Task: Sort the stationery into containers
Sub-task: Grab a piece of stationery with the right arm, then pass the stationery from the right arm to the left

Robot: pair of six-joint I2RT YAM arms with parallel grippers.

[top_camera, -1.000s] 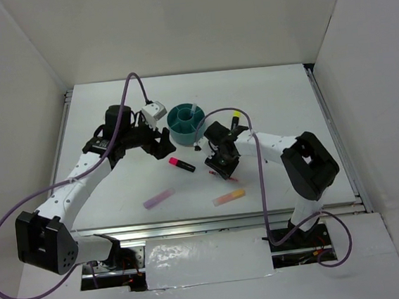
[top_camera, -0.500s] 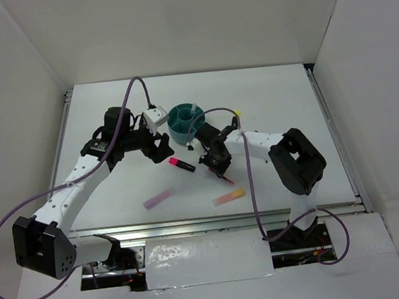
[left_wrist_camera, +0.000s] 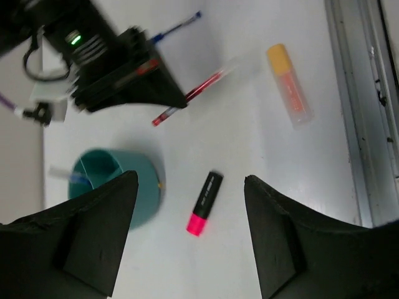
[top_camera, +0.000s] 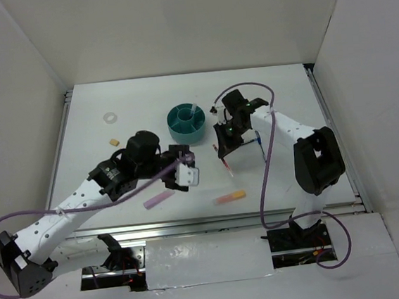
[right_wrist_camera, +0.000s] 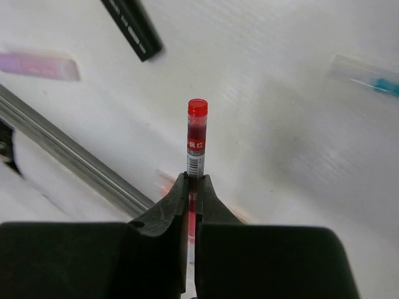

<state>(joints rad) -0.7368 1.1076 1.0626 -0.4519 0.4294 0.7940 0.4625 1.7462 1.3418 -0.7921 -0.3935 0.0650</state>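
The right wrist view shows my right gripper shut on a red pen, which sticks out past the fingertips above the table. From above, that gripper hangs just right of the teal organizer, the red pen slanting down from it. My left gripper is open above a black highlighter with a pink cap, which lies flat on the table well below the spread fingers. The organizer stands next to the highlighter. From above, the left gripper hides the highlighter.
A lilac stick and an orange stick lie near the front edge. A tan eraser and a clear ring sit at the back left. A blue pen lies by the right arm. A metal rail borders the table's front.
My left arm swung from beside the organizer toward the front and now hovers over the pink-capped highlighter. My right gripper closed on the red pen and lifted it toward the back.
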